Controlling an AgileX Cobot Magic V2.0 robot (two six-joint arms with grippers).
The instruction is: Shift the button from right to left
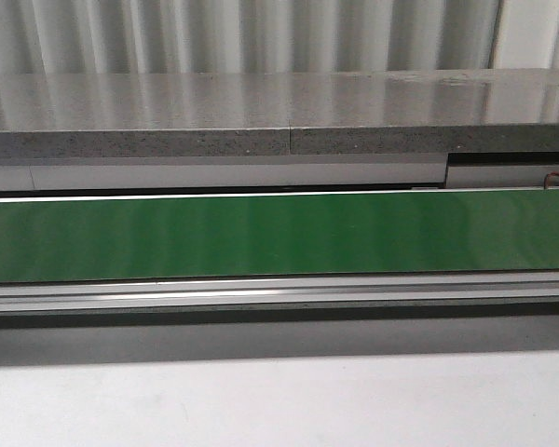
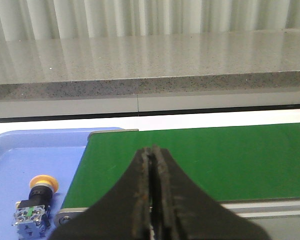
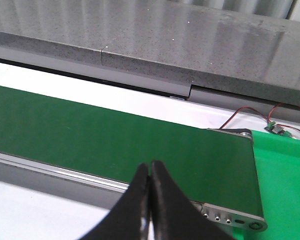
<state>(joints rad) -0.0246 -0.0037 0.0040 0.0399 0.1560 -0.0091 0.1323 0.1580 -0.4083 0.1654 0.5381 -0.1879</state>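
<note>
The button [image 2: 36, 202], with a yellow cap, black collar and blue-and-clear block with a green spot, lies on its side in a blue tray [image 2: 25, 160] beside the end of the green conveyor belt [image 2: 200, 160], seen only in the left wrist view. My left gripper [image 2: 152, 152] is shut and empty, above the belt's near edge, to the right of the button. My right gripper [image 3: 150, 167] is shut and empty over the near edge of the belt [image 3: 115, 140] close to its other end. No gripper and no button show in the front view.
The green belt [image 1: 279, 233] runs across the front view with a metal rail [image 1: 279, 293] in front and a grey stone ledge [image 1: 279, 112] behind. A bright green surface [image 3: 285, 175] and red wires [image 3: 250, 112] lie past the belt's end in the right wrist view.
</note>
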